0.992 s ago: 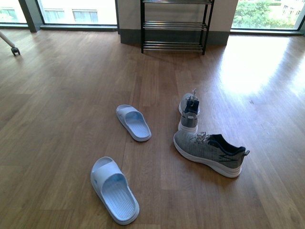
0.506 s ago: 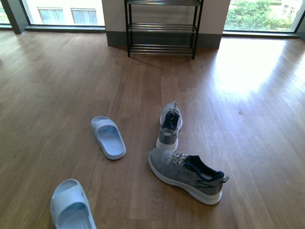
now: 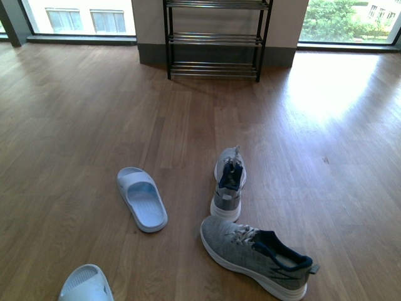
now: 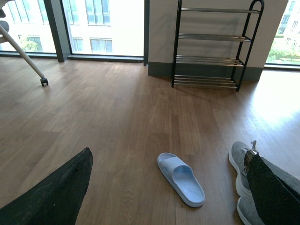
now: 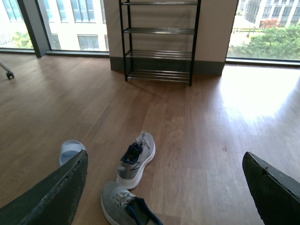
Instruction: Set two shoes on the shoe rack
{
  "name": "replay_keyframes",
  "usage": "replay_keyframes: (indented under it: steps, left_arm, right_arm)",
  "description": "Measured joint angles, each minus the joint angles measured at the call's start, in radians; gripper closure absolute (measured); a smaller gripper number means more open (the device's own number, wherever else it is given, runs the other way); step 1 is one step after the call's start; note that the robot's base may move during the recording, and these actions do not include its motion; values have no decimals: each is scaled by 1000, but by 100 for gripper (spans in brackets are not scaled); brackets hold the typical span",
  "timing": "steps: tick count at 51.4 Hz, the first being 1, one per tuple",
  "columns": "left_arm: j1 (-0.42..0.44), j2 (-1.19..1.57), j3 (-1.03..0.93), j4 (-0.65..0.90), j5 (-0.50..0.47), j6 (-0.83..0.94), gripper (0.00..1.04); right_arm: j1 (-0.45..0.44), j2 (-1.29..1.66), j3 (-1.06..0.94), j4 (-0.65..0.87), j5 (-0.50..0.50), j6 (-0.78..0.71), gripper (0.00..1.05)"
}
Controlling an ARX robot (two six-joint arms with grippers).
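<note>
Two shoes (image 3: 229,179) lie ahead of left claw (image 4: 168,157) and right claw (image 5: 165,155), both wide-open, empty.

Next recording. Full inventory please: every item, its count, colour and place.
far sneaker: one, grey with white sole, on the floor right of centre.
near sneaker: one, same grey, crosswise just before it.
far slide: one, pale blue, left of the sneakers.
near slide: one, pale blue, cut off at the front view's lower edge.
shoe rack: one, black frame with chrome bars, at the far wall, no shoes on it.
caster leg: one, pale with black wheel, far left by the window.
floor: one, brown wood.
left gripper: one, dark, jaws open, empty.
right gripper: one, dark, jaws open, empty.
</note>
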Motion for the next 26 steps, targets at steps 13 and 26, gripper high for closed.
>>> replay_keyframes:
  steps: [13, 26]
  left_arm:
    - [0, 0, 0, 0, -3, 0, 9]
    - [0, 0, 0, 0, -4, 0, 9]
  right_arm:
    - [0, 0, 0, 0, -6, 0, 9]
    - [0, 0, 0, 0, -8, 0, 9]
